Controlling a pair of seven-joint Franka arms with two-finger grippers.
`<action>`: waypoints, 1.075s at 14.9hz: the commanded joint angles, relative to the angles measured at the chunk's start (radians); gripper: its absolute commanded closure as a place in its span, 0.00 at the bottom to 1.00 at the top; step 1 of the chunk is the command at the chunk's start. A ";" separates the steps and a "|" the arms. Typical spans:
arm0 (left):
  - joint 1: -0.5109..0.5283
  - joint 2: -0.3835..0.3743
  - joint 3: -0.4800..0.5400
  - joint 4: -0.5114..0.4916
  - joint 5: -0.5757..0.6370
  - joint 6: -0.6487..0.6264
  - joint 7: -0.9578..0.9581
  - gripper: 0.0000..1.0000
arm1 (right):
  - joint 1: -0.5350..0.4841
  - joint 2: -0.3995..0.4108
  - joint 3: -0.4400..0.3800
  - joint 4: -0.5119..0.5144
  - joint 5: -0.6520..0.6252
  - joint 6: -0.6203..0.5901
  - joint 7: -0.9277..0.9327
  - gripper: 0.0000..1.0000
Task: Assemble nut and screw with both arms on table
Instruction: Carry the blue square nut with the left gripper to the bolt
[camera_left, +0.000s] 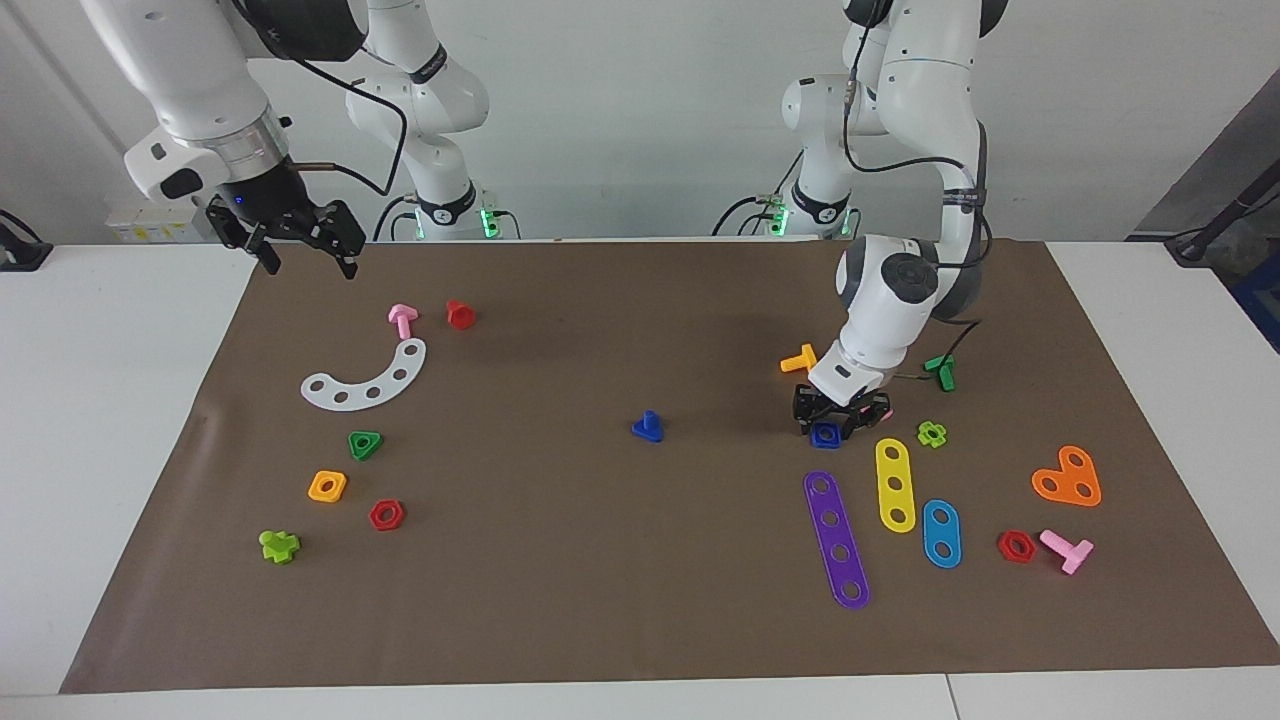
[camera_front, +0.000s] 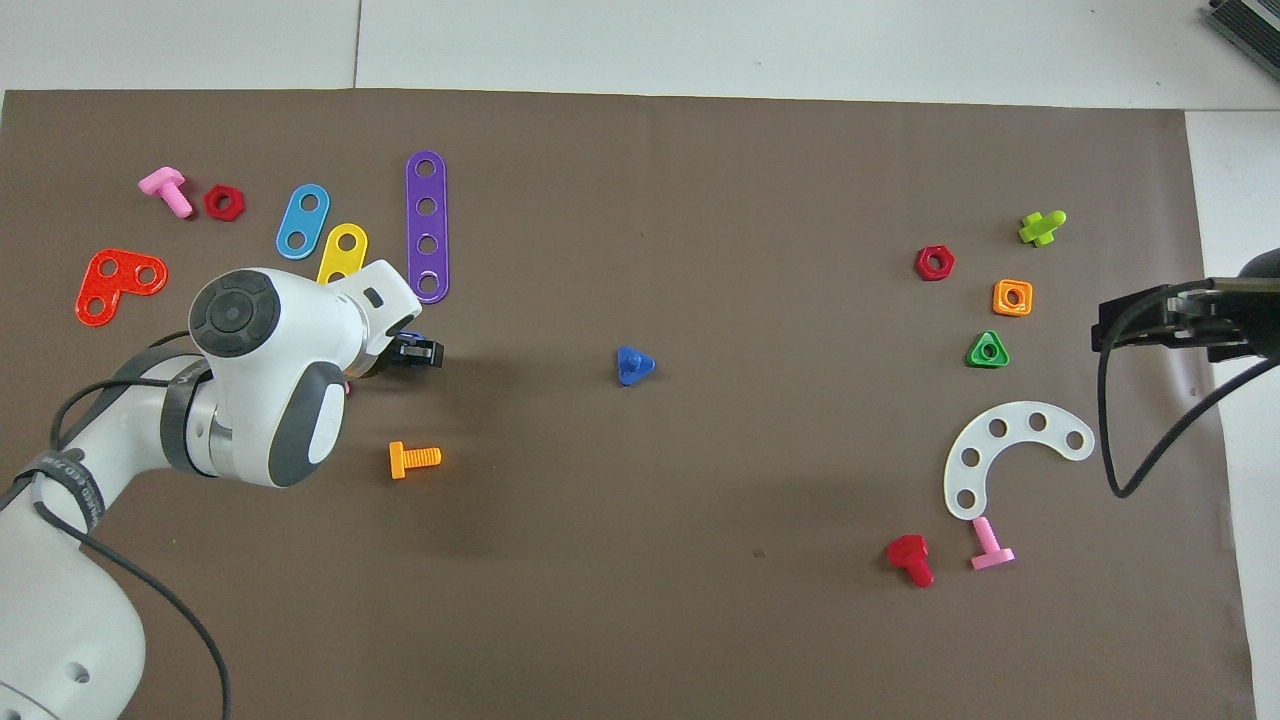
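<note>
The blue square nut lies on the brown mat toward the left arm's end, next to the purple strip. My left gripper is down at the mat with its fingers open on either side of the nut. In the overhead view only a blue sliver of the nut shows beside the left gripper. The blue screw stands head-down at the mat's middle, also seen from overhead. My right gripper waits open and raised over the mat's edge at the right arm's end.
Around the nut lie a purple strip, a yellow strip, a blue strip, an orange screw and a green screw. At the right arm's end lie a white arc, a green nut and an orange nut.
</note>
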 joint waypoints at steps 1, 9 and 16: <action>-0.006 -0.004 0.006 -0.024 0.016 0.030 -0.018 0.33 | -0.002 -0.014 0.000 -0.014 -0.002 0.000 -0.031 0.00; 0.001 -0.004 0.011 0.155 0.016 -0.160 -0.033 0.84 | -0.002 -0.015 0.000 -0.016 -0.002 0.000 -0.031 0.00; -0.108 0.027 -0.052 0.319 0.164 -0.269 -0.363 0.84 | -0.002 -0.015 0.000 -0.016 -0.002 0.000 -0.031 0.00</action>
